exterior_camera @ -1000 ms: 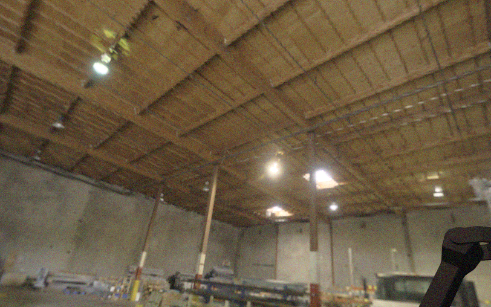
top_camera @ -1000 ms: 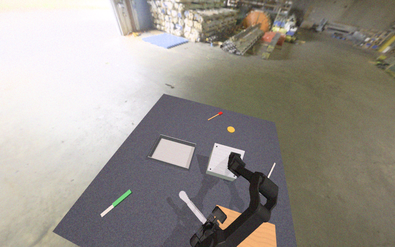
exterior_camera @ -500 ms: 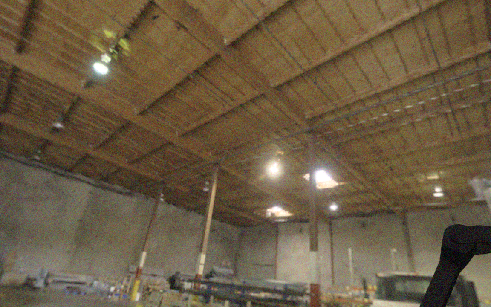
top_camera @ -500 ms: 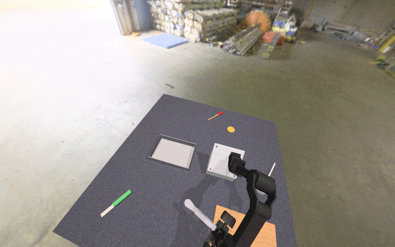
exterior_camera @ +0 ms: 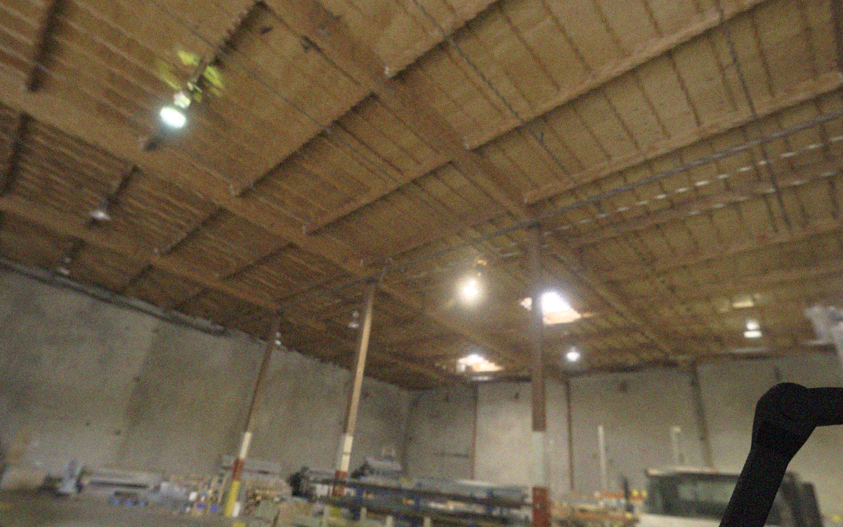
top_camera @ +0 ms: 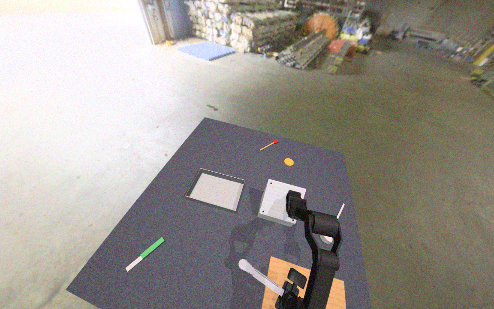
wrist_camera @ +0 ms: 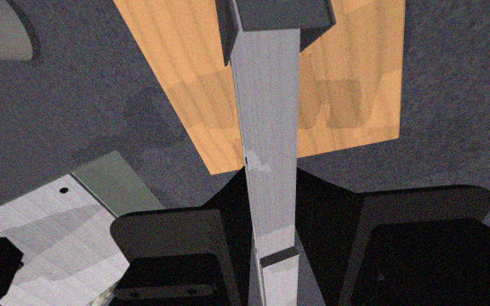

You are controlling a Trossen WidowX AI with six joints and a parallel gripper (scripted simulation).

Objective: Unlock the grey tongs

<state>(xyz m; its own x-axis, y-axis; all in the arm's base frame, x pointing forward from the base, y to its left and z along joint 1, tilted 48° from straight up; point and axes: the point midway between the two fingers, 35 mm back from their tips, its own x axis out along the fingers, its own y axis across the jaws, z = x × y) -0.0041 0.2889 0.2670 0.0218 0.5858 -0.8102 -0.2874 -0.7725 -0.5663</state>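
tongs (top_camera: 261,276): 1 | roasting tin (top_camera: 215,189): 1 | wooden board (top_camera: 333,294): 1 | match (top_camera: 269,144): 1 | orange disc (top_camera: 288,162): 1

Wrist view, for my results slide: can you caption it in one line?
The tool grips the closed grey tongs in the air above the wooden board.

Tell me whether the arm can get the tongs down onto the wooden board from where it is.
Probably yes. The tool is shut on the tongs and hangs over the wooden board, with nothing lying on the visible part of it. The tips reach out past its left edge, though.
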